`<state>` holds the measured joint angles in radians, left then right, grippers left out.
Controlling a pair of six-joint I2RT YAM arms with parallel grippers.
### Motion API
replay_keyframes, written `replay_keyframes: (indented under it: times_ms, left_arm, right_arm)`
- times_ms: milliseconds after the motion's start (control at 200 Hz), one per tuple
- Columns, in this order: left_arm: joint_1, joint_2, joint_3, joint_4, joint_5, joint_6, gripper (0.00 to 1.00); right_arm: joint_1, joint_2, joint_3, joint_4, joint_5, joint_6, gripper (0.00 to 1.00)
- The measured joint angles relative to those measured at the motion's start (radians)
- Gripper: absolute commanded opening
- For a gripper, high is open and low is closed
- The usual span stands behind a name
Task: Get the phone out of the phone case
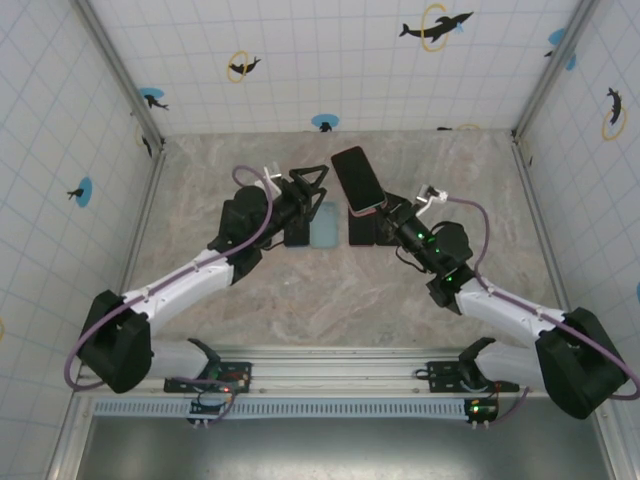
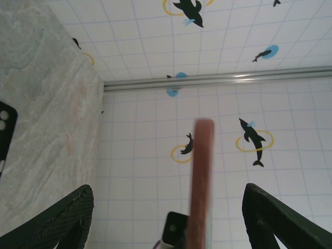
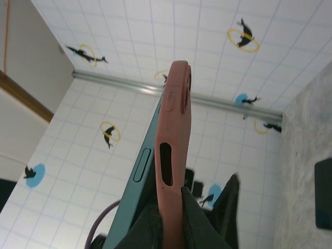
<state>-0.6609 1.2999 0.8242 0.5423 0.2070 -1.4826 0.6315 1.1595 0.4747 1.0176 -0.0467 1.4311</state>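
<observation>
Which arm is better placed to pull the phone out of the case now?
Left. The right arm's jaws are shut on the lower end of the pink case, holding it raised. The left arm's jaws stand open facing its edge, likely free to grip the phone.

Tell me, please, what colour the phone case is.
The phone case is a dusty salmon pink, clearest in the right wrist view.

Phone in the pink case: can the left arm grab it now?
Probably yes: the left gripper is open, the phone sits straight ahead between its fingers, nothing blocking. The right gripper holds it.
</observation>
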Motion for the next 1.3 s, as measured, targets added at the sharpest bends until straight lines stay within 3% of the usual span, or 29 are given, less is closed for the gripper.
replay_keyframes:
  times_ms: [240, 395, 540, 891, 1301]
  left_arm:
    - [-0.156, -0.077, -0.013, -0.026, -0.107, -0.035, 0.77]
    - [-0.279, -0.064, -0.013, -0.027, -0.189, -0.07, 0.76]
    - [-0.341, -0.025, -0.013, 0.002, -0.243, -0.105, 0.73]
    - [-0.372, 0.08, 0.024, 0.119, -0.312, -0.145, 0.65]
    - [-0.373, 0.16, 0.102, 0.201, -0.313, -0.168, 0.57]
  right_arm:
    - [0.046, -0.003, -0.003, -0.009, 0.217, -0.096, 0.0]
    - [0.079, -0.003, -0.023, 0.005, 0.343, -0.145, 0.0]
    - [0.089, 0.0, -0.041, 0.01, 0.412, -0.177, 0.0]
    - [0.105, 0.0, -0.042, 0.047, 0.461, -0.241, 0.0]
    - [0.117, -0.005, -0.056, 0.062, 0.472, -0.261, 0.0]
